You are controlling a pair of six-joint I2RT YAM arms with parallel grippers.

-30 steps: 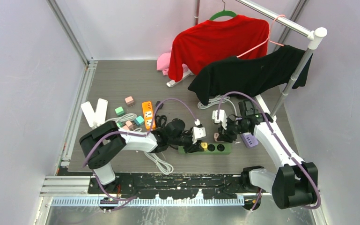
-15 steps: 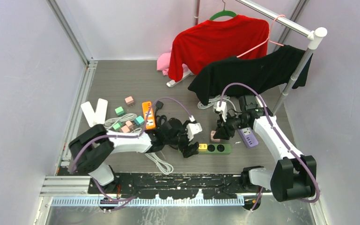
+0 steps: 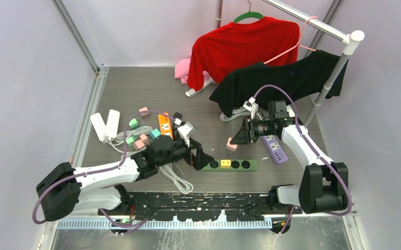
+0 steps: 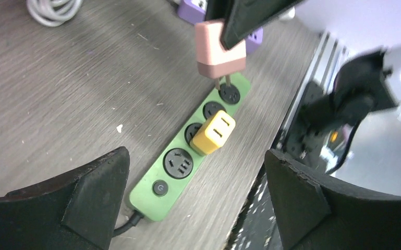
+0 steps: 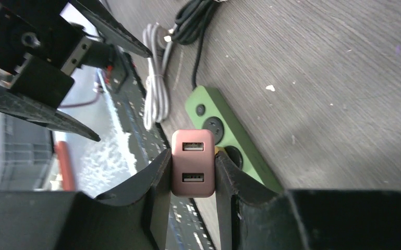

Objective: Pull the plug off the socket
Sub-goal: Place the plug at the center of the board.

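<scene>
So the pink plug (image 4: 220, 49) was a chunky little cube, two USB ports on its face and two metal prongs underneath. It hung well above the table, behind the middle of the green power strip (image 4: 154, 194), prongs clear of it. The right tool (image 5: 193, 165) was clamped on its sides. The left tool (image 4: 193, 166) stood wide apart by the strip's switch end, holding nothing. A yellow plug (image 4: 215, 133) sat mid-strip.
</scene>
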